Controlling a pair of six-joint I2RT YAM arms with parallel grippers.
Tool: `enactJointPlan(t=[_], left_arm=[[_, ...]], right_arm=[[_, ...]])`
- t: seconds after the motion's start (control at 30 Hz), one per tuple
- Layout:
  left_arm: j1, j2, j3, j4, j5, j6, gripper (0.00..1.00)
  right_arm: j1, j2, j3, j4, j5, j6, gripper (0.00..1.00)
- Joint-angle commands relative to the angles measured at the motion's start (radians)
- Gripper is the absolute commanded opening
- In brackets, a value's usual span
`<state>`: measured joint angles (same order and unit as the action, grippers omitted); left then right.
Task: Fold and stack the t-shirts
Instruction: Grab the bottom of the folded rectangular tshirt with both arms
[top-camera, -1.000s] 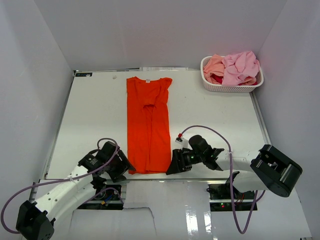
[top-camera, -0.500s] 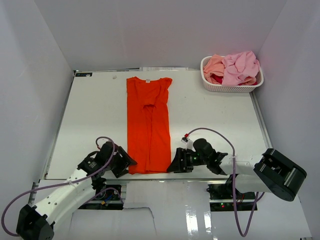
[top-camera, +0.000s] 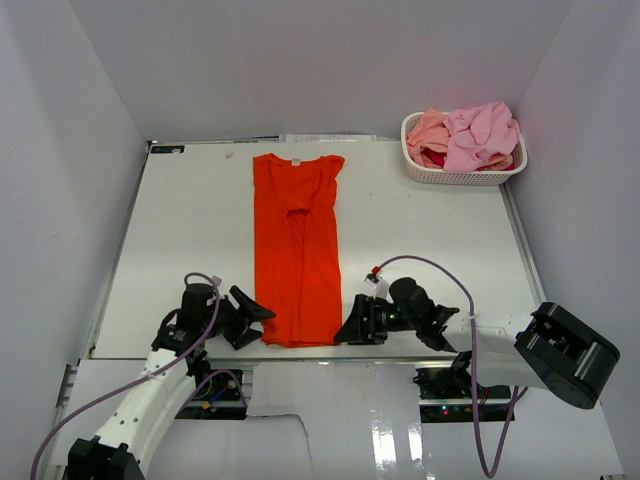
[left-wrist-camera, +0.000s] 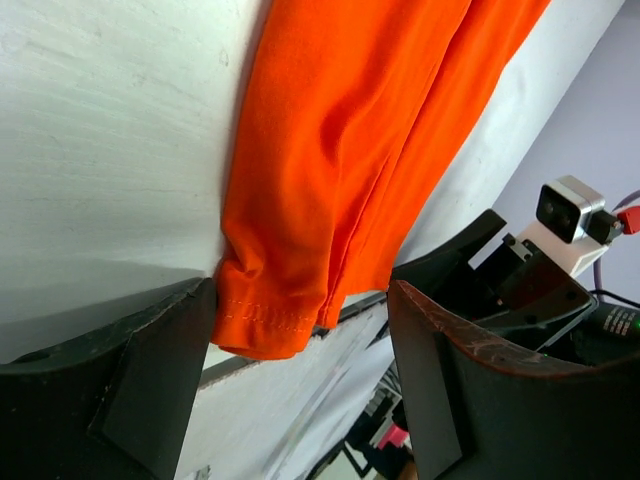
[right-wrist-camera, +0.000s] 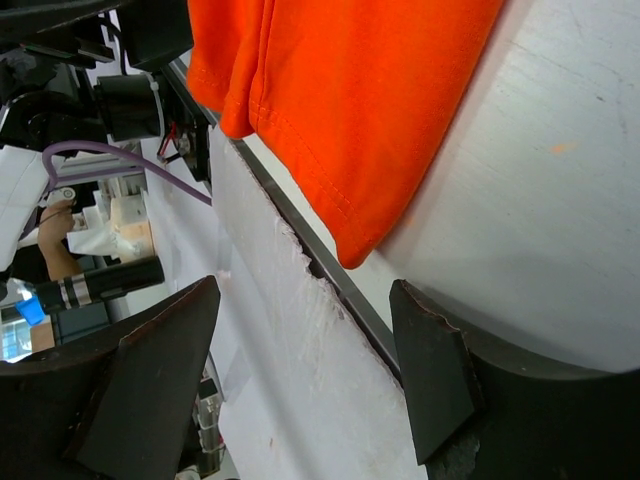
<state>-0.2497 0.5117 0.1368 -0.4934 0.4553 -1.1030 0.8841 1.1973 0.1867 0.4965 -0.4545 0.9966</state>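
Note:
A bright orange-red t-shirt (top-camera: 296, 250) lies on the table as a long narrow strip, sleeves folded in, collar at the far end, hem at the near edge. My left gripper (top-camera: 257, 322) is open at the hem's left corner (left-wrist-camera: 262, 320), which lies between the jaws. My right gripper (top-camera: 350, 328) is open at the hem's right corner (right-wrist-camera: 352, 245), which sits just ahead of the jaws. A light pink t-shirt (top-camera: 483, 133), a salmon-peach one (top-camera: 428, 128) and a bit of dark red cloth (top-camera: 436, 157) are bunched in the basket.
A white perforated basket (top-camera: 462, 175) stands at the far right corner of the white table (top-camera: 190, 230). The table's near edge (right-wrist-camera: 300, 240) with a dark gap runs right under both grippers. White walls enclose the left, back and right sides.
Only the left gripper has moved inward toward the near left hem corner of the orange-red shirt. The left arm has swung and turned to face the hem's left corner. The shirt has not moved.

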Motion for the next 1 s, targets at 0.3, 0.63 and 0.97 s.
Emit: enactJointPlan(t=[0.3,0.63,0.97], left_arm=[[0.013,-0.009,0.138,-0.41,0.006,0.064,0.8],[0.013,0.042,0.119,-0.386,0.049,0.068,0.78],[0.012,0.076,0.098,-0.336,0.036,0.069,0.75]], right_arm=[[0.009,0.002,0.003,0.03,-0.001,0.042,0.75],[0.021,0.05,0.005,0.071,-0.015,0.066,0.67],[0.055,0.084,0.025,0.059,0.025,0.073,0.61]])
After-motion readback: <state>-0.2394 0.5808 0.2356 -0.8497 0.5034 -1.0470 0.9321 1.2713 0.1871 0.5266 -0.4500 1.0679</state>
